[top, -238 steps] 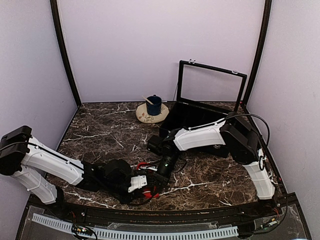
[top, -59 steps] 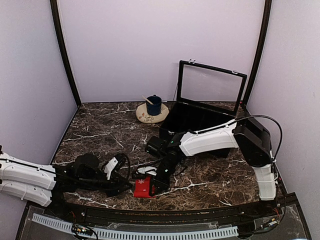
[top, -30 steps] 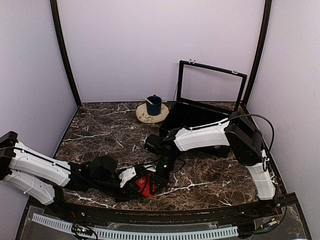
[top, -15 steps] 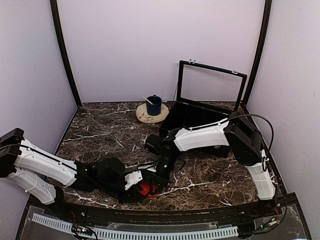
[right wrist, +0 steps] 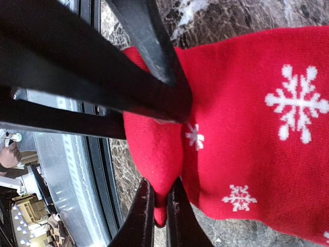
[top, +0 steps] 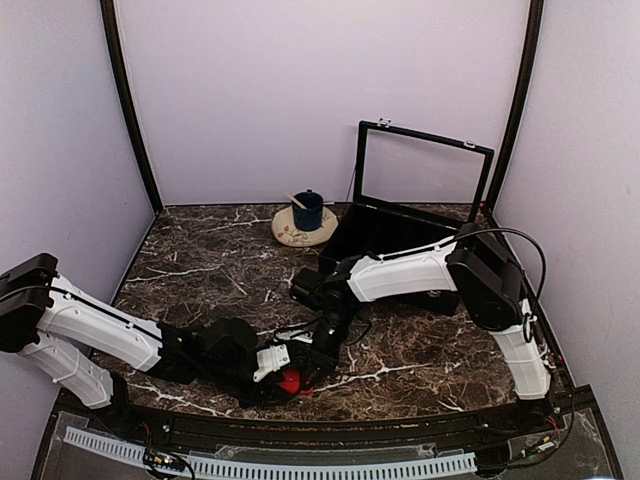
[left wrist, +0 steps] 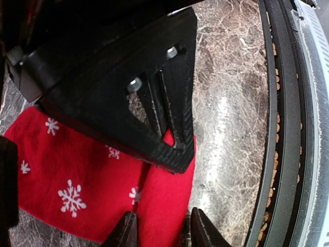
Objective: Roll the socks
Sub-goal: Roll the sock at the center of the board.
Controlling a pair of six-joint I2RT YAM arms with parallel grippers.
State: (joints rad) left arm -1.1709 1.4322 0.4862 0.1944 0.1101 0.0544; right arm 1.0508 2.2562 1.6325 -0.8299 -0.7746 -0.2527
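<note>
Red sock (right wrist: 247, 128) is lying at the table's (top: 200, 270) near edge, under both tools. The left gripper (left wrist: 162, 232), pulled well back two seconds ago, is now sitting over it and hiding most of the red from above. Its jaws are standing partly apart astride the sock's folded edge; I cannot tell whether they are squeezing. The right gripper (right wrist: 160, 208) is pressing together on a fold. I'm judging the roll as under way, not finished. I'm not seeing the black sock.
</note>
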